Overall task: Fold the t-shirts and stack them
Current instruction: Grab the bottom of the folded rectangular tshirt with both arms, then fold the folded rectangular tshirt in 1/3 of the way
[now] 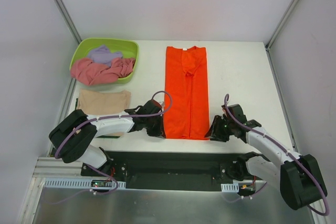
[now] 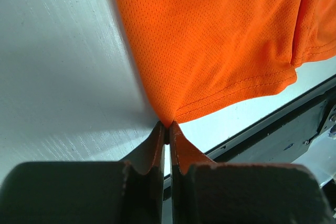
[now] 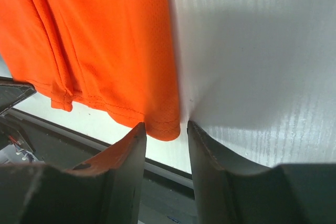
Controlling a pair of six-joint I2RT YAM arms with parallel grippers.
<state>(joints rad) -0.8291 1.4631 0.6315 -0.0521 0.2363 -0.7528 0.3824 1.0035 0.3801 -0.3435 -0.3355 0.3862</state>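
The orange t-shirt [image 1: 186, 93] lies on the table as a long strip, sleeves folded in, collar at the far end. My left gripper [image 1: 159, 131] is shut on its near left hem corner [image 2: 167, 118]. My right gripper [image 1: 214, 134] is open, its fingertips either side of the near right hem corner [image 3: 167, 129]. The tan t-shirt [image 1: 103, 101] lies folded at the left, partly under my left arm. The dusty pink t-shirt [image 1: 100, 71] and the pale lavender t-shirt [image 1: 103, 54] lie crumpled in the lime-green tub [image 1: 131, 51].
The tub stands at the table's far left corner. The table's near edge and the black base rail [image 1: 173, 163] lie just below the orange shirt's hem. Metal frame posts rise at the far corners.
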